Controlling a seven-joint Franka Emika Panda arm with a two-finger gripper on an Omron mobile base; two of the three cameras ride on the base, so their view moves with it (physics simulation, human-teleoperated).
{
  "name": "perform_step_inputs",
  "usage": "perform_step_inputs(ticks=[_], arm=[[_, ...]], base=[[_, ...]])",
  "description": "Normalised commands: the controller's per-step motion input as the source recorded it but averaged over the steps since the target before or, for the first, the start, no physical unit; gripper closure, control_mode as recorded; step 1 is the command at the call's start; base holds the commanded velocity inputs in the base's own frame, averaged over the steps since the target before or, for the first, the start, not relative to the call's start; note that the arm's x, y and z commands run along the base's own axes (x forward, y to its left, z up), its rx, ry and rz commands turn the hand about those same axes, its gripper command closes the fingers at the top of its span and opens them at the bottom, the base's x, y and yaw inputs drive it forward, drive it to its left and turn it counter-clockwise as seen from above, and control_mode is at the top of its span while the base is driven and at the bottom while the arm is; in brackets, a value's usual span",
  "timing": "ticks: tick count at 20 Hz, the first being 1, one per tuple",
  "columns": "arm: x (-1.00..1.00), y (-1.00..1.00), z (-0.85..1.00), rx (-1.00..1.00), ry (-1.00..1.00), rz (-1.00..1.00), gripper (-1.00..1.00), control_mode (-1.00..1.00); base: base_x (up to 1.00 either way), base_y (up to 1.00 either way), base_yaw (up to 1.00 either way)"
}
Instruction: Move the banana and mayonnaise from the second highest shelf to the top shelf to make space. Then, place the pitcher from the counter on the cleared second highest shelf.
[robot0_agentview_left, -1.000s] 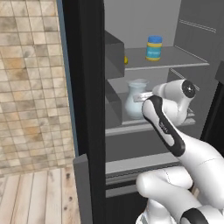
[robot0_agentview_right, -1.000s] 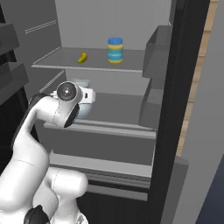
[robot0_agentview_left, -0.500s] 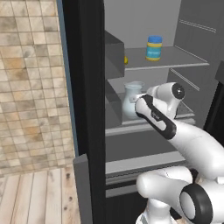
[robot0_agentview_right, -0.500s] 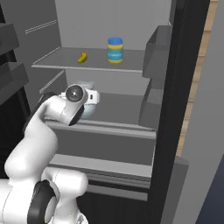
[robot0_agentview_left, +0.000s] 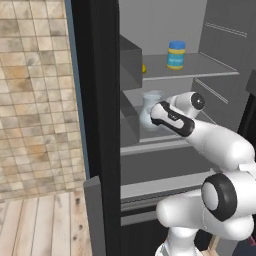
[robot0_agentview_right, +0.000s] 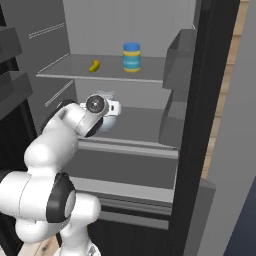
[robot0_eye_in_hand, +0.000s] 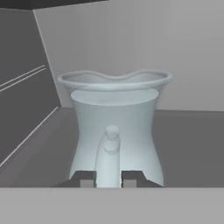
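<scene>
Arm reached deeper; gripper (robot0_eye_in_hand: 107, 178) clamps pitcher (robot0_eye_in_hand: 114, 127) handle, base hidden.

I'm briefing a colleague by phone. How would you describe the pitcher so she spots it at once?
Look into the open fridge, at the second highest shelf, under the top shelf holding the banana and mayonnaise. The pitcher stands upright there, its handle between the fingertips of the robot's hand. It is the clear, pale bluish glass one with a flared rim.

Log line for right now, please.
gripper: shut on pitcher handle | pitcher: upright over second highest shelf | banana, mayonnaise: on top shelf
</scene>
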Motion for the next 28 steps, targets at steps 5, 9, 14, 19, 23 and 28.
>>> perform_step_inputs(ticks=[5,9,14,19,23,28], arm=[[0.43,-0.01,-0.25,0.00,0.00,0.00,1.00,-1.00],[0.30,0.00,-0.42,0.00,0.00,0.00,1.00,-1.00],[0.25,0.00,-0.45,0.00,0.00,0.00,1.00,-1.00],[0.18,0.00,-0.47,0.00,-0.02,0.00,1.00,-1.00],[-0.10,0.00,-0.67,-0.04,-0.09,0.00,1.00,-1.00],[-0.52,0.00,-0.80,-0.11,-0.11,0.00,-1.00,-1.00]], base=[[0.00,0.00,0.00],[0.00,0.00,0.00],[0.00,0.00,0.00],[0.00,0.00,0.00],[0.00,0.00,0.00],[0.00,0.00,0.00]])
